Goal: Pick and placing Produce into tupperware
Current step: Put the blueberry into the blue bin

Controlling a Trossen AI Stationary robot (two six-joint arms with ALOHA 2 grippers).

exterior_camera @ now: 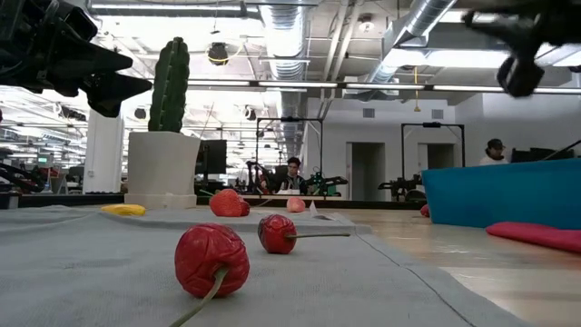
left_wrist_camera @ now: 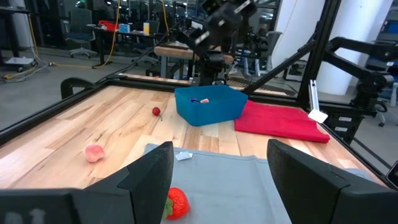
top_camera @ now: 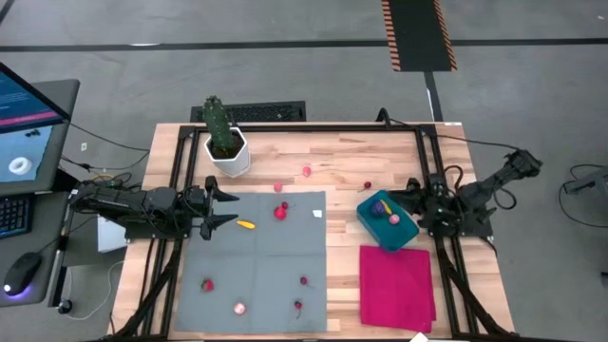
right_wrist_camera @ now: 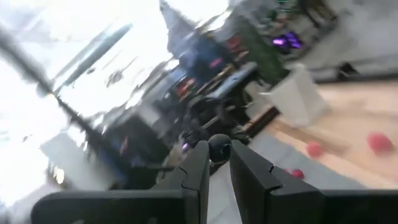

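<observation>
The teal tub (top_camera: 388, 220) stands on the wood right of the grey mat and holds a purple piece and a pink piece (top_camera: 393, 219). Small produce lies scattered: a yellow piece (top_camera: 245, 225), a strawberry (top_camera: 281, 211) and several red and pink pieces on the mat (top_camera: 207, 284), more on bare wood (top_camera: 307, 171). My left gripper (top_camera: 223, 209) hovers open over the mat's far left corner, with the strawberry (left_wrist_camera: 176, 204) just ahead of it. My right gripper (top_camera: 415, 195) is raised beside the tub's right end, its fingers (right_wrist_camera: 196, 165) closed on a small dark piece.
A tall green cactus in a white pot (top_camera: 226, 142) stands at the table's far left, close to my left gripper. A magenta cloth (top_camera: 396, 285) lies near the tub. Black frame rails (top_camera: 171, 190) run along both table sides. People sit in the room beyond (exterior_camera: 292, 173).
</observation>
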